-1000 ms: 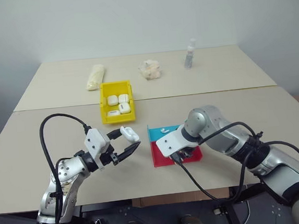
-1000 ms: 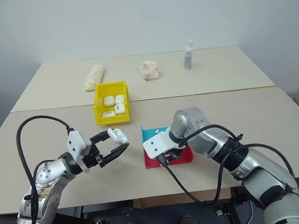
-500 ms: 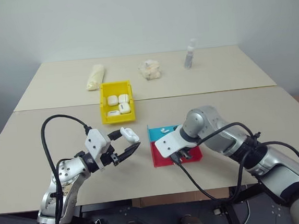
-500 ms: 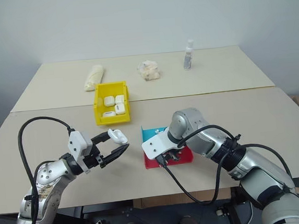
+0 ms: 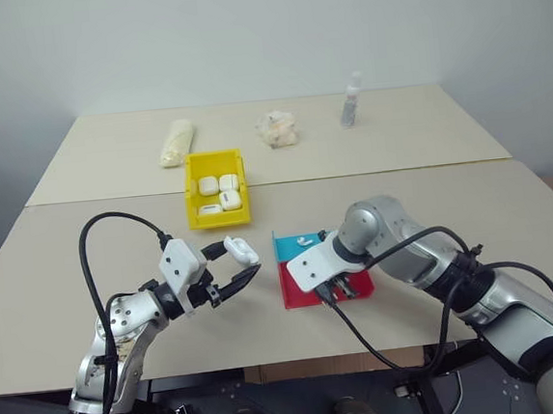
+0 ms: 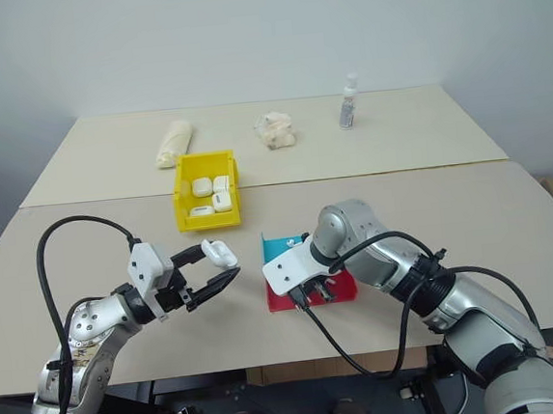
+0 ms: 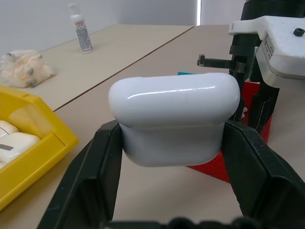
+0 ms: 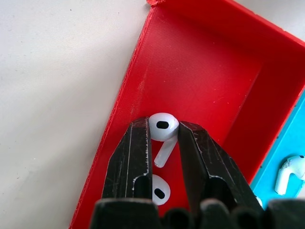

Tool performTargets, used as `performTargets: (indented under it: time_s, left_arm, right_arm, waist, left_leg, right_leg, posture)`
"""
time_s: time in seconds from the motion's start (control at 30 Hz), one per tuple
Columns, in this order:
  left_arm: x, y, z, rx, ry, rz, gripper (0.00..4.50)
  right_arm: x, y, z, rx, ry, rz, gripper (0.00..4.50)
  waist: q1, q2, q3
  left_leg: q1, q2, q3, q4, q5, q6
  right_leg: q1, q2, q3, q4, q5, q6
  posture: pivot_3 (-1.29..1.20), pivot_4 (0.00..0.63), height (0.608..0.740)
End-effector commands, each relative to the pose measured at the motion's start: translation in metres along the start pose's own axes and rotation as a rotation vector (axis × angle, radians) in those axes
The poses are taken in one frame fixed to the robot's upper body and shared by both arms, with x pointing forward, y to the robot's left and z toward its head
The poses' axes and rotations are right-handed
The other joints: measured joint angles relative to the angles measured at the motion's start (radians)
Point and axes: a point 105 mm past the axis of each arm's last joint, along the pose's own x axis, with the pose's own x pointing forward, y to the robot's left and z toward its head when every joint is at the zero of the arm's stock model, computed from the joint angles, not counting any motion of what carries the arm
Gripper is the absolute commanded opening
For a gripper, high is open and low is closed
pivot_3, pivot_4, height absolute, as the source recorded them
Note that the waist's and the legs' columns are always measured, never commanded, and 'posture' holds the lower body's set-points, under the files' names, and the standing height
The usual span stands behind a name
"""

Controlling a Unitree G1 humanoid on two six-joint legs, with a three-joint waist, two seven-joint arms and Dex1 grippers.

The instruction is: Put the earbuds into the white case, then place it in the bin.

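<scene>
Nearest the robot, the left gripper (image 5: 232, 269) is clamped tight on a white case (image 7: 174, 117), held up off the table (image 5: 508, 196) with its lid standing open. That case has to be filled, so nothing of the current round looks finished yet.

Just beside it, the right gripper (image 8: 165, 143) points down into the red tray (image 8: 209, 71), fingers (image 8: 136, 148) nearly together around an earbud (image 8: 163, 126); they sit at its sides and seem to pinch it, though whether the grip is firm I cannot tell. It has not been lifted. A second earbud (image 8: 158, 192) lies right under the same fingers, on the tray floor.

Touching the red tray on its far side is the blue tray (image 5: 290, 245), with one earbud (image 8: 290, 172) clearly lying in it and a white sliver near the view's edge that could be another; too little shows to say.

So my read: the pick is under way, with the carry, both insertions, the lid and the drop into the bin to come.

Farther out stands the bin (image 5: 194, 190), well apart from both grippers, and it holds four cases (image 5: 219, 195) already.

Along the far table: one pale bag (image 5: 176, 141), one crumpled wad (image 5: 277, 127), one small bottle (image 5: 351, 101).

Count: five cases in all, three earbuds certain, two trays, one bin.
</scene>
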Motion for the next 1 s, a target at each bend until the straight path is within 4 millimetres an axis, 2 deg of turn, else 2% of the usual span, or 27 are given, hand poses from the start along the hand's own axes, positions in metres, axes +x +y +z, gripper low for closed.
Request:
performTargets:
  time_s: [0.03, 0.13, 0.23, 0.33, 0.4, 0.43, 0.5, 0.7, 0.87, 1.0]
  left_arm:
    - [0.002, -0.001, 0.018, 0.054, -0.051, -0.018, 2.80]
    - [0.003, -0.003, 0.027, 0.074, -0.088, -0.037, 2.80]
    - [0.003, -0.011, 0.043, 0.082, -0.157, -0.091, 2.80]
    - [0.004, -0.020, 0.052, 0.043, -0.195, -0.144, 2.80]
    - [0.007, -0.028, 0.059, 0.018, -0.236, -0.203, 2.80]
    - [0.007, -0.030, 0.060, 0.015, -0.245, -0.221, 2.80]
    - [0.011, -0.035, 0.064, 0.026, -0.270, -0.289, 2.80]
    - [0.019, -0.048, 0.083, 0.033, -0.385, -0.491, 2.80]
    - [0.021, -0.054, 0.087, 0.084, -0.397, -0.612, 2.80]
    - [0.024, -0.051, 0.090, 0.104, -0.410, -0.619, 2.80]
  right_arm:
    - [-0.011, -0.005, 0.004, 0.012, -0.030, -0.050, 0.62]
    - [-0.034, -0.014, 0.011, 0.040, -0.088, -0.151, 0.62]
    - [-0.090, -0.033, 0.019, 0.153, -0.260, -0.373, 0.62]
    - [-0.128, -0.040, 0.018, 0.264, -0.394, -0.518, 0.62]
    - [-0.157, -0.038, 0.017, 0.334, -0.559, -0.603, 0.62]
    - [-0.165, -0.035, 0.019, 0.342, -0.615, -0.623, 0.62]
    - [-0.183, -0.023, 0.030, 0.288, -0.824, -0.680, 0.62]
    - [-0.199, 0.013, 0.059, 0.106, -1.291, -0.676, 0.62]
    - [-0.191, 0.017, 0.067, 0.047, -1.362, -0.650, 0.62]
    - [-0.182, 0.020, 0.064, 0.040, -1.349, -0.630, 0.62]
  waist:
    - [0.000, 0.000, 0.000]
    - [0.001, 0.000, 0.000]
    - [0.001, 0.000, 0.000]
    - [0.004, 0.000, 0.000]
    - [0.005, 0.000, 0.000]
    - [0.005, 0.000, 0.000]
    - [0.004, 0.000, 0.000]
    - [-0.003, 0.000, 0.000]
    - [-0.005, 0.000, 0.000]
    - [-0.003, 0.000, 0.000]
  left_leg:
    - [0.000, 0.000, 0.000, 0.000, 0.000, 0.000]
    - [-0.001, 0.000, 0.000, 0.000, 0.000, 0.000]
    - [-0.003, 0.000, -0.001, 0.000, 0.000, 0.000]
    - [-0.002, 0.000, -0.003, 0.000, 0.000, 0.000]
    - [-0.002, 0.000, -0.003, 0.000, 0.000, 0.000]
    - [-0.002, 0.000, -0.003, 0.000, 0.000, 0.000]
    - [-0.002, 0.000, -0.002, 0.000, 0.000, 0.000]
    - [-0.002, 0.000, -0.001, 0.000, 0.000, 0.000]
    - [0.000, 0.000, -0.001, 0.000, 0.000, 0.000]
    - [0.000, 0.000, -0.001, 0.000, 0.000, 0.000]
  right_leg:
    - [0.000, 0.000, 0.000, 0.000, 0.000, 0.000]
    - [-0.001, 0.000, 0.000, 0.000, 0.000, 0.000]
    - [-0.002, 0.000, 0.000, 0.000, 0.000, 0.000]
    - [-0.001, -0.001, 0.000, 0.000, 0.000, 0.000]
    - [-0.001, -0.001, -0.001, 0.000, 0.000, 0.000]
    - [-0.001, -0.001, 0.000, -0.001, 0.000, 0.000]
    - [0.000, -0.001, -0.001, -0.001, 0.000, 0.000]
    - [0.000, 0.000, 0.000, 0.000, 0.000, 0.000]
    - [0.001, 0.001, 0.000, 0.000, 0.000, 0.000]
    - [0.001, 0.001, 0.000, 0.000, 0.000, 0.000]
  posture:
    - [0.00, 0.150, 0.740]
    - [0.00, 0.150, 0.740]
    - [0.00, 0.150, 0.740]
    - [0.00, 0.150, 0.740]
    - [0.00, 0.150, 0.740]
    - [0.00, 0.150, 0.740]
    - [0.00, 0.150, 0.740]
    - [0.00, 0.150, 0.740]
    - [0.00, 0.150, 0.740]
    - [0.00, 0.150, 0.740]
